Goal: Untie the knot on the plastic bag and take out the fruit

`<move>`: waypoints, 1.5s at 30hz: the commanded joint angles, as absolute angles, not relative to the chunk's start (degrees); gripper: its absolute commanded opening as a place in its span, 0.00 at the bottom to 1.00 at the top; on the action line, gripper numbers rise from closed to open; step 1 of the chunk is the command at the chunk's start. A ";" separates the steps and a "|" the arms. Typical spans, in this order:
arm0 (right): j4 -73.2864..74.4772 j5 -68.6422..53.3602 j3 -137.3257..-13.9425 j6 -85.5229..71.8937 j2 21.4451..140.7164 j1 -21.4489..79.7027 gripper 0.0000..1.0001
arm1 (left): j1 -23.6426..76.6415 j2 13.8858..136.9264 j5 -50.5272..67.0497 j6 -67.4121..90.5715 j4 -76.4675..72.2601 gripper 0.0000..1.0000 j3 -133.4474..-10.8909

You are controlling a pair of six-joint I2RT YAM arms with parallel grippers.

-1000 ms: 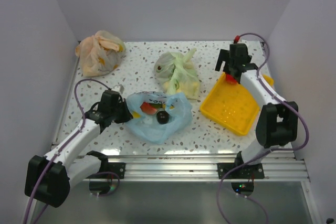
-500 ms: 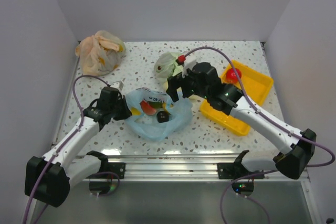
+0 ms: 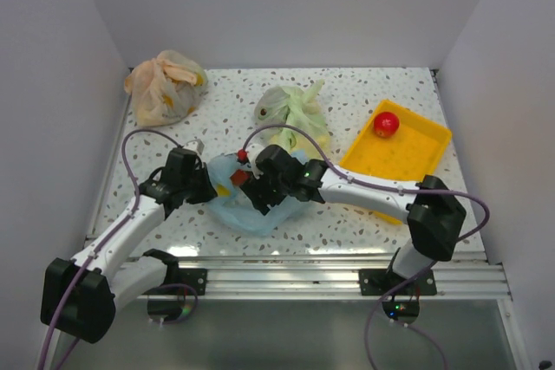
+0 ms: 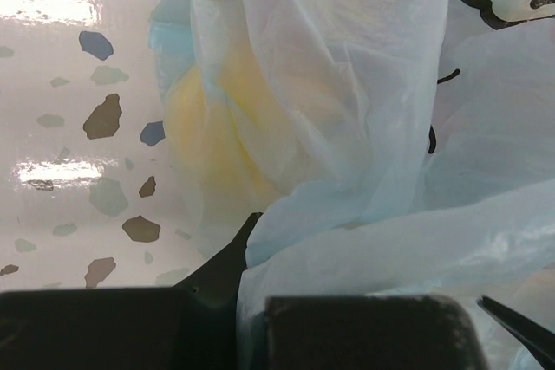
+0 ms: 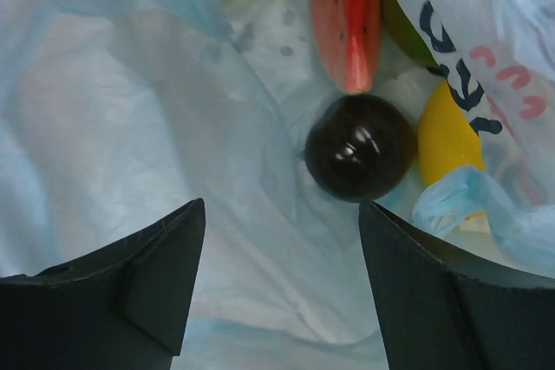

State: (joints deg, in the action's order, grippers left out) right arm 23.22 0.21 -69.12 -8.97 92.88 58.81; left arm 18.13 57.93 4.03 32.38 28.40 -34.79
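1. The glossy speckled worktop (image 3: 364,84) carries the plastic bag (image 3: 260,217): thin, crinkly blue film, mouth gaping, no knot showing.
2. At the bag's left rim, the left fingers (image 4: 104,327) pinch a fold of film.
3. Inside the bag's mouth, the right fingers (image 5: 147,275) hang spread wide.
4. Deeper in the bag sits the dark purple fruit (image 5: 360,158), round and slick, with the watermelon slice (image 5: 347,15). Straddle it squarely, squeeze gently, trap no film.

A crumpled pale green plastic bag (image 3: 293,119) sits just beyond the right arm's fingers (image 5: 147,292); a yellow plastic tray (image 3: 408,160) lies off to their right. An orange plastic bag (image 3: 163,86) rests well beyond the left fingers (image 4: 104,327), on the speckled white table (image 3: 347,93).
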 commanded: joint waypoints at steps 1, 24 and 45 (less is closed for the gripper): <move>22.77 6.40 -68.47 -10.63 95.61 58.45 0.74 | 18.46 56.69 3.78 32.96 28.13 0.00 -34.19; 15.21 3.60 -69.26 -13.01 105.65 54.49 0.40 | 18.46 56.87 4.75 33.84 26.81 0.00 -33.66; 21.80 15.98 -73.13 -5.80 76.91 41.59 0.22 | 18.46 57.13 2.20 32.26 28.56 0.00 -35.68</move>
